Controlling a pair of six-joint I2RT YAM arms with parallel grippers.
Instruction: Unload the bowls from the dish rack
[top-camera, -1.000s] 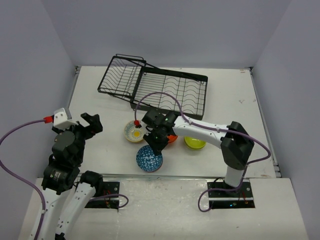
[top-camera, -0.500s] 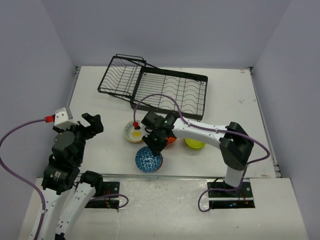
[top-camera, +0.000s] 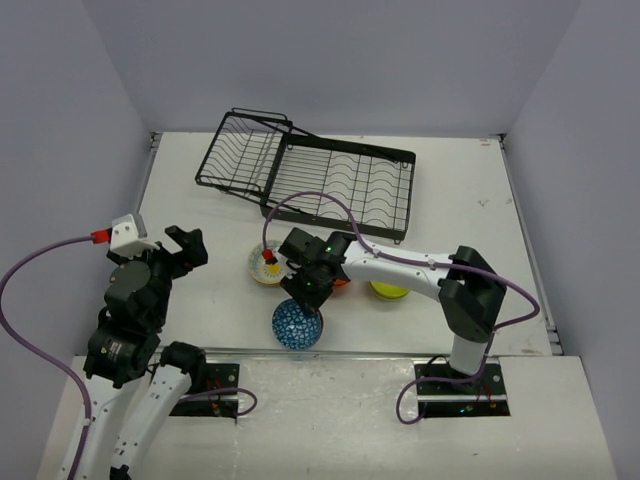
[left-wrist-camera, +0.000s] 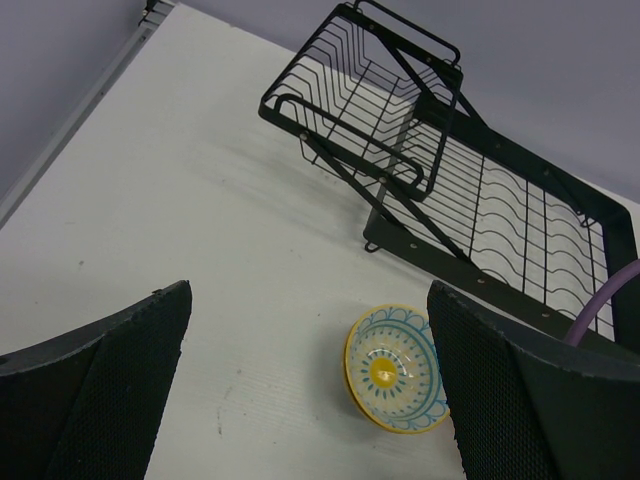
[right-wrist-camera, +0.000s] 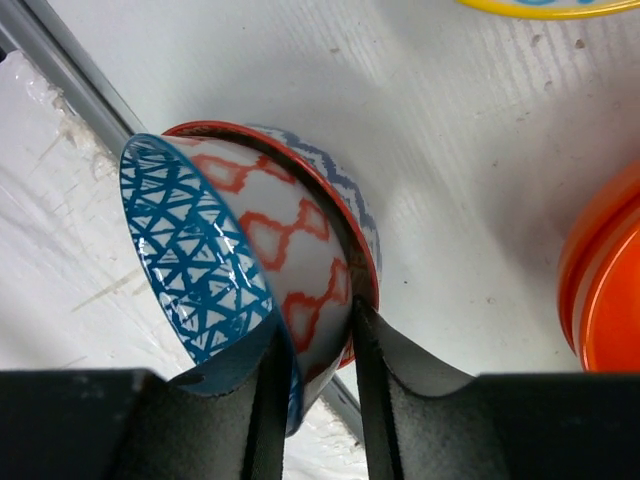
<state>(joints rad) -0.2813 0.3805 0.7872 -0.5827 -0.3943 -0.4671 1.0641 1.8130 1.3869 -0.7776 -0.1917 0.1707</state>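
The rack (top-camera: 310, 185) lies at 12 o'clock on the tabletop (top-camera: 470, 210), with its smaller tilted part at its 9 o'clock end. The bowls are all on the tabletop on the rack's 6 o'clock side, apart from it.

The blue bowl (right-wrist-camera: 195, 260) is at 6 o'clock, right by the tabletop's near edge, and is tipped on its side. A red-rimmed bowl (right-wrist-camera: 345, 205) is cupped against its back, and where one ends and the other begins is hard to tell. The right claw (right-wrist-camera: 318, 350) pinches this pair by the wall, with one finger inside the blue hollow and the other against the red rim.

The orange bowl (right-wrist-camera: 605, 280) stands at the blue bowl's 1 o'clock and the lime bowl (top-camera: 390, 291) at its 2 o'clock. The cream bowl (left-wrist-camera: 393, 368) sits upright at its 11 o'clock. The left claw (left-wrist-camera: 310, 295) hangs at the cream bowl's 9 o'clock, spread wide, holding nothing.
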